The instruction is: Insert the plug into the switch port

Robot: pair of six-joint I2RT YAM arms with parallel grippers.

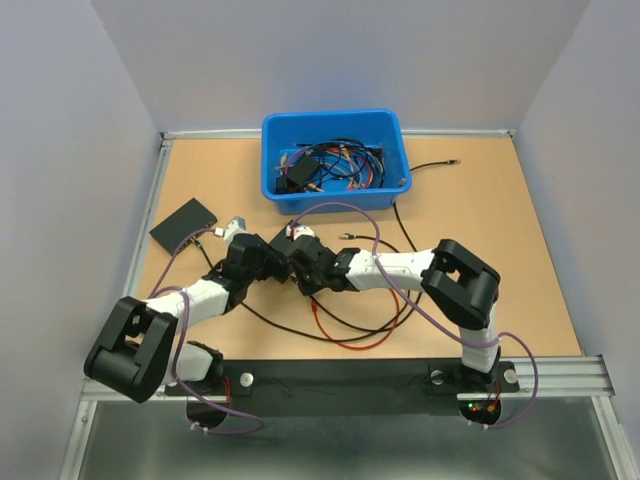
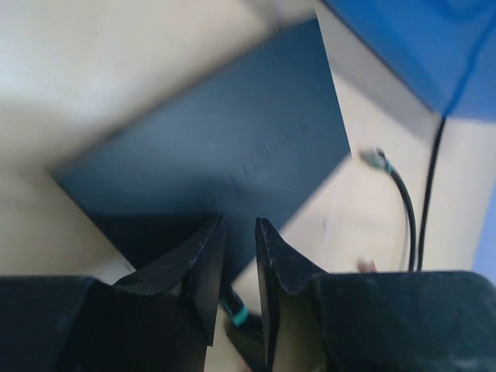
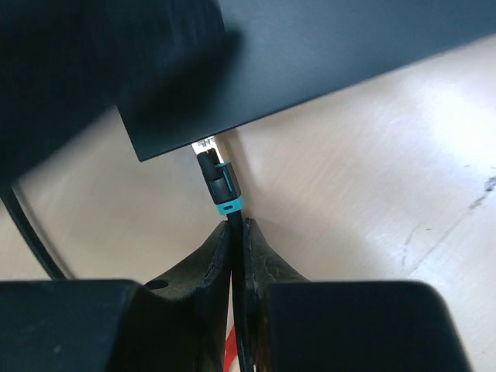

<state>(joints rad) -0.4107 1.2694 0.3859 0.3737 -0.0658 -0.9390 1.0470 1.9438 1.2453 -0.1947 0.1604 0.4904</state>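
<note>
The switch (image 1: 185, 225) is a flat black box between my grippers; it fills the left wrist view (image 2: 217, 147) and the top of the right wrist view (image 3: 333, 54). My right gripper (image 1: 298, 268) (image 3: 238, 225) is shut on a thin black cable just behind its black plug with a teal band (image 3: 219, 182). That plug's metal tip is at the switch's lower corner. My left gripper (image 1: 265, 262) (image 2: 240, 225) is open by a narrow gap, with the teal-banded plug (image 2: 236, 312) below it. The red cable (image 1: 350, 340) loops near the arms. Its red-booted plug shows just below my right gripper.
A blue bin (image 1: 330, 117) full of cables stands at the back centre and shows in the left wrist view (image 2: 418, 46). Loose black cables lie right of it (image 1: 430, 165) and across the table. Another black cable end (image 2: 377, 159) lies beside the switch.
</note>
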